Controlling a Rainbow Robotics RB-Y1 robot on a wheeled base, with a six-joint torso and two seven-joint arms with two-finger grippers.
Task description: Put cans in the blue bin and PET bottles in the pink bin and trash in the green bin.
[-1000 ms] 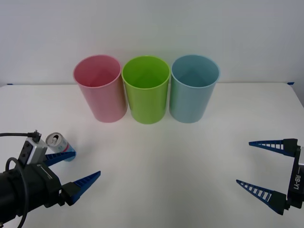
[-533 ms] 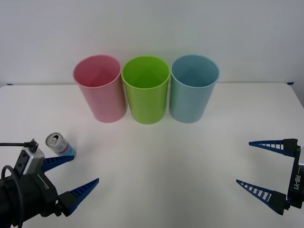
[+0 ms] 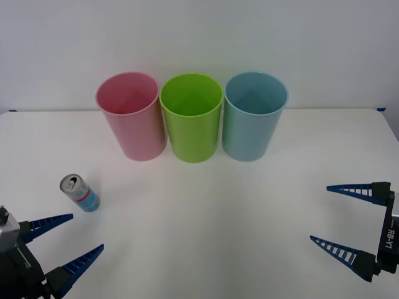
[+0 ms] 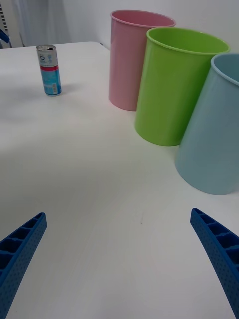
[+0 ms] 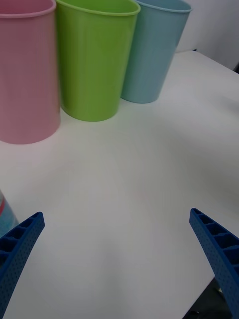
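A small light-blue and white can stands upright on the white table at the front left; a sliver of the can also shows in the left wrist view. My left gripper is open near the front left corner, a short way in front of the can and apart from it. My right gripper is open and empty at the front right. At the back stand the pink bin, the green bin and the blue bin in a row, from left to right.
The white table stretches wide and bare between the two grippers and in front of the bins. A pale wall rises right behind the bins.
My left gripper has drawn back toward the front left corner, away from the can, which now stands free of its fingers. The right arm has not moved.
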